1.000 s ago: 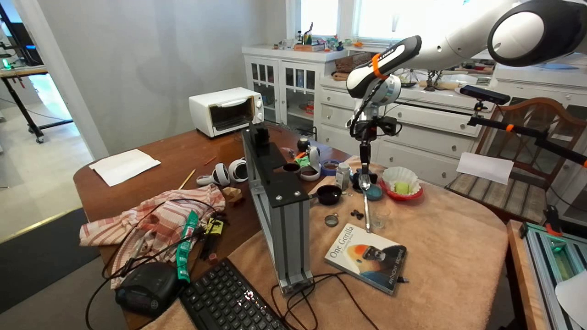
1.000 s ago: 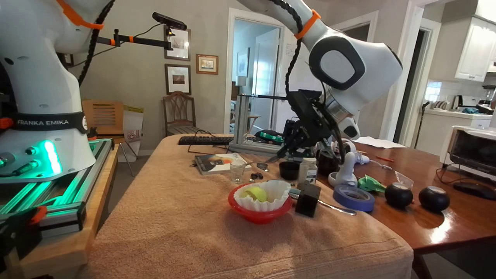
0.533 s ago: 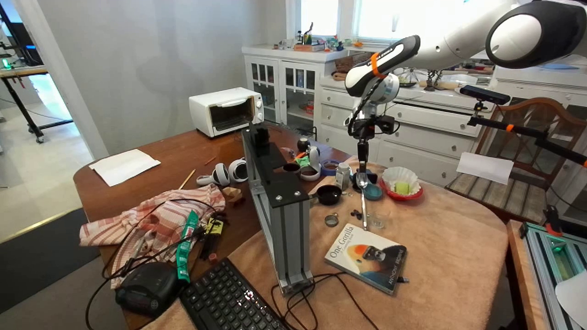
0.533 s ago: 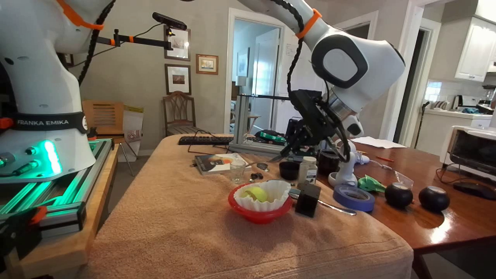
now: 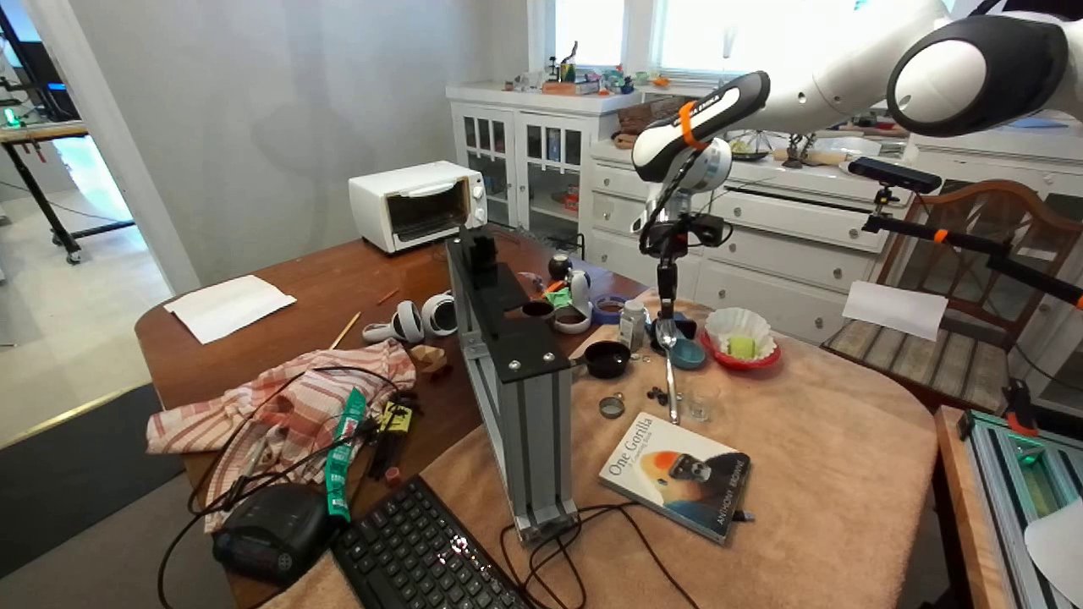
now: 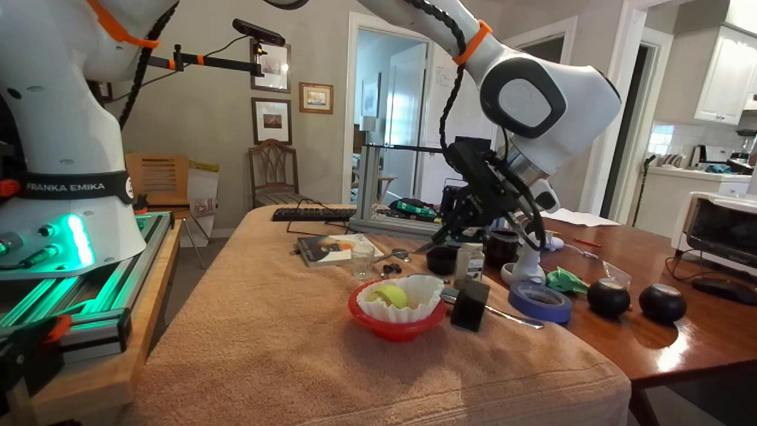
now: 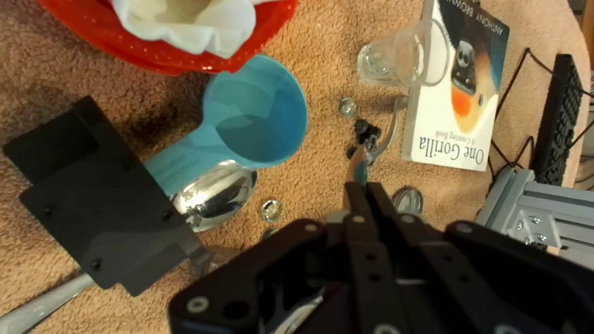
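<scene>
Black two-finger gripper (image 7: 365, 186), bottom centre of wrist view: clenched on the broad end of a long shiny metal spoon (image 7: 360, 165) | spoon: right of centre, handle toward upper right | round-cupped light-blue scoop (image 7: 248, 118): left of centre | glossy red bowl (image 7: 153, 56): upper left | rectangular "One Gorilla" book (image 7: 438, 127): upper right

Tool (image 7: 366, 188) black; spoon (image 5: 667, 335) silver. Scoop (image 7: 260, 125) light blue. Bowl (image 6: 399, 332) red, liner (image 6: 427, 296) white, lump inside (image 6: 390, 294) yellow-green. Towel (image 6: 266, 343) plain peach-tan, worktop (image 5: 330, 296) reddish brown. Cloth (image 5: 279, 397) striped, pinkish-red on white. Tape roll (image 6: 537, 312) blue. Toaster oven (image 5: 381, 182) white, keyboard (image 5: 423, 541) black.
</scene>
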Robot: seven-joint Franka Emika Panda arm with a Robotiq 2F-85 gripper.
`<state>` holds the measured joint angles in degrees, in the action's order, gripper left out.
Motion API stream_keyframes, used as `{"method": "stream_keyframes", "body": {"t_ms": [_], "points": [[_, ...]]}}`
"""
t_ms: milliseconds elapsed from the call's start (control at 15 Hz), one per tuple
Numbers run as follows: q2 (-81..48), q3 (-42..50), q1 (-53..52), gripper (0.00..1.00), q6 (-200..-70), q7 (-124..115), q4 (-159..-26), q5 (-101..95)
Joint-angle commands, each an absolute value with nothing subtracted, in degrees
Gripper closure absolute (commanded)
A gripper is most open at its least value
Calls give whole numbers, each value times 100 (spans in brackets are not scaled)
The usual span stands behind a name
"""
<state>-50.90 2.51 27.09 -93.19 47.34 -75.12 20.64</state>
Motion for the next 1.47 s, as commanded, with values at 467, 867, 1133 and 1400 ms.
{"method": "stream_keyframes", "body": {"t_ms": [467,867,1133,1400], "points": [[-5270,173,2711,99,-8885,4518,-7228,1992],[-5249,165,2680,99,-8967,4340,-7175,1989],[-5272,140,2710,99,-8826,4273,-7130,1992],[-5323,135,2736,99,-8491,4190,-7027,1999]]}}
